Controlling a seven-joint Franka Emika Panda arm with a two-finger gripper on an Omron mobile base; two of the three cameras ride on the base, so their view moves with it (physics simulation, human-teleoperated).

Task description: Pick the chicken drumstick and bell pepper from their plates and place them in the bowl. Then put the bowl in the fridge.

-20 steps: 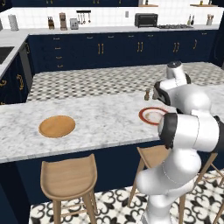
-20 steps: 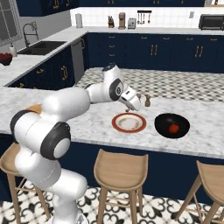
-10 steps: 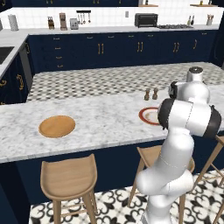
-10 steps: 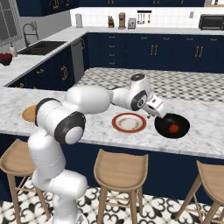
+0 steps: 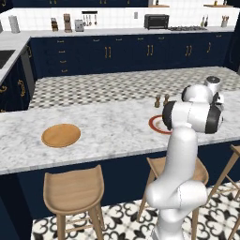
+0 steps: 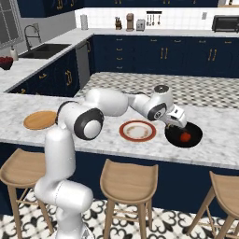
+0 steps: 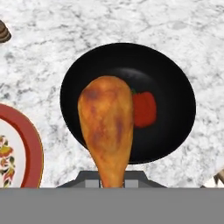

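Our gripper is clamped on the chicken drumstick, fat end pointing out sideways, and the bowl sits right under it.

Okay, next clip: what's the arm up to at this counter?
The gripper holds a chicken drumstick over the dark bowl on the marble counter. A red bell pepper already lies in the bowl. The red-rimmed plate beside it and the wooden plate further along are bare.
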